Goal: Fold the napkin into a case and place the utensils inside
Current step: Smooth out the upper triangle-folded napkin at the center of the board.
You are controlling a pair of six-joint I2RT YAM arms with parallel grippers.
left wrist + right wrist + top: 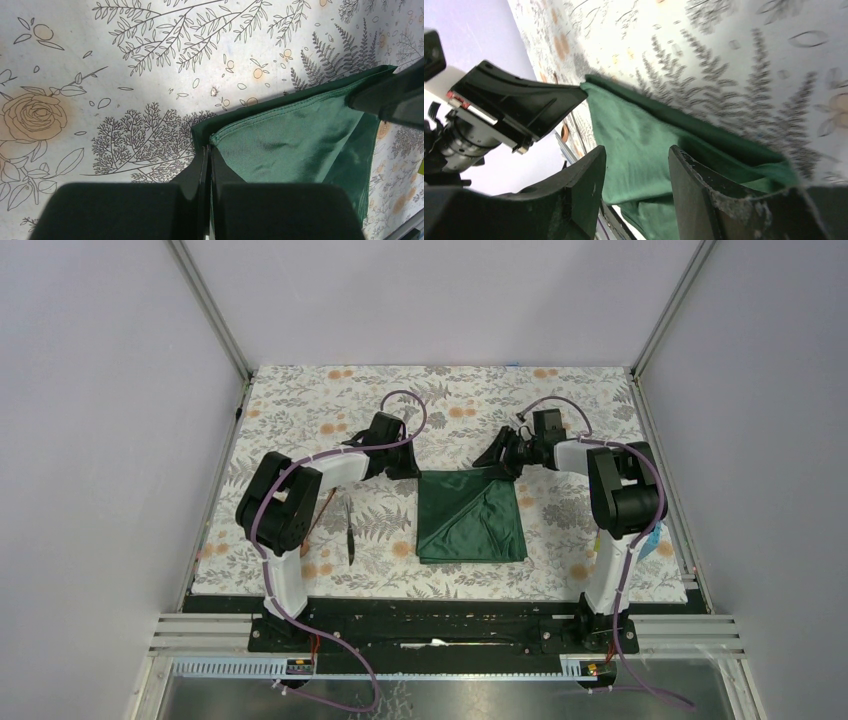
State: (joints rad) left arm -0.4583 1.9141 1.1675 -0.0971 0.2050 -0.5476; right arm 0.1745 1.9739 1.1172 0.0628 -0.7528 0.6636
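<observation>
Left gripper (207,152) is pinched together on the napkin (300,140) corner, seemingly the top layer only. Right gripper (636,157), jaws apart, should clamp its corner squarely before folding.

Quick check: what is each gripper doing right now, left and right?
Left gripper: closed, pinching a corner of the napkin.
Right gripper: open, gripping nothing.

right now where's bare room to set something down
Free: the far strip of tablecloth beyond the left gripper and right gripper, and the patch right of the napkin. Crowded: the napkin's far edge and the utensils left of it.
</observation>
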